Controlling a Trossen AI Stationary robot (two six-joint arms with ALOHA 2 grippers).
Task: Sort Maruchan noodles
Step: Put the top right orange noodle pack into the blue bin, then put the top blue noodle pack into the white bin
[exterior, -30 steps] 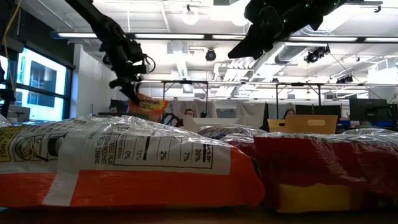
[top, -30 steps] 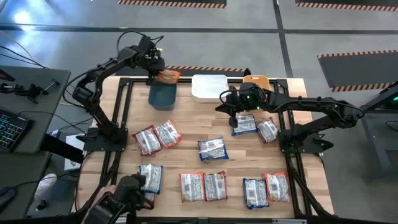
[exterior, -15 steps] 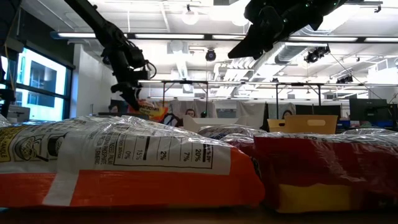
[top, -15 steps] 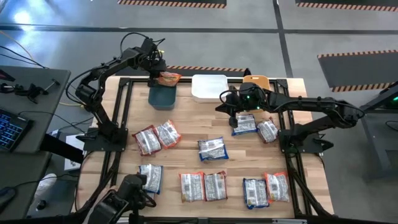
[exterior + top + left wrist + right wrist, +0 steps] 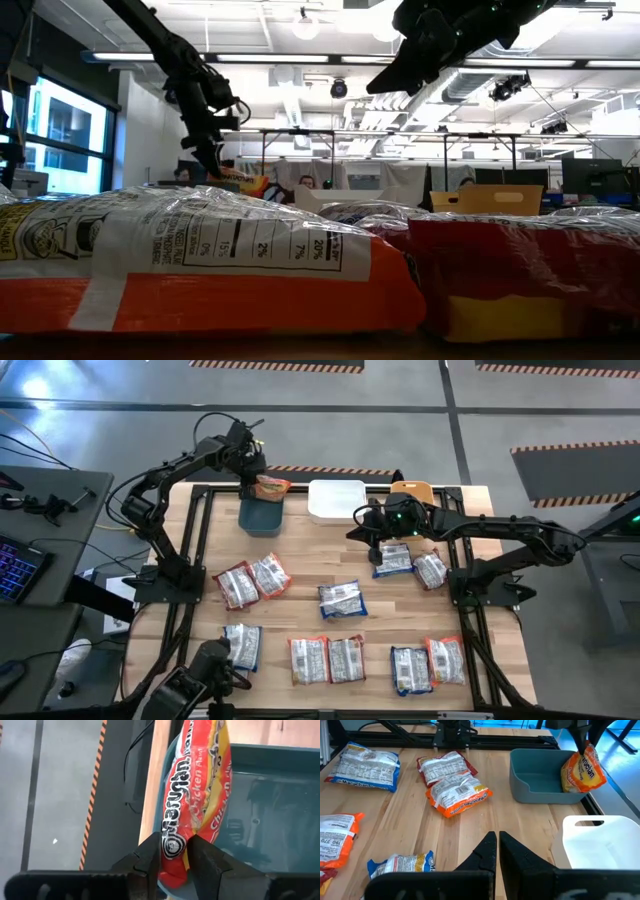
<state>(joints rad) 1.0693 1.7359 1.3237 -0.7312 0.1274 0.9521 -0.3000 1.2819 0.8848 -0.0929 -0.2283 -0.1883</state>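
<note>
hanging long axis upright over the teal bin (image 5: pixel 540 782), an orange noodle packet (image 5: pixel 200 795) sits pinched in the left pincer (image 5: pixel 174 862).

Left gripper (image 5: pixel 175 855) pinching (arm outstretched); right gripper (image 5: pixel 497 851) closed.

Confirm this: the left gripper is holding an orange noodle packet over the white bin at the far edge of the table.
Not quite. The left gripper does hold the orange noodle packet, but over the teal bin, not the white bin beside it. The right wrist view and the high view both show this.
</note>
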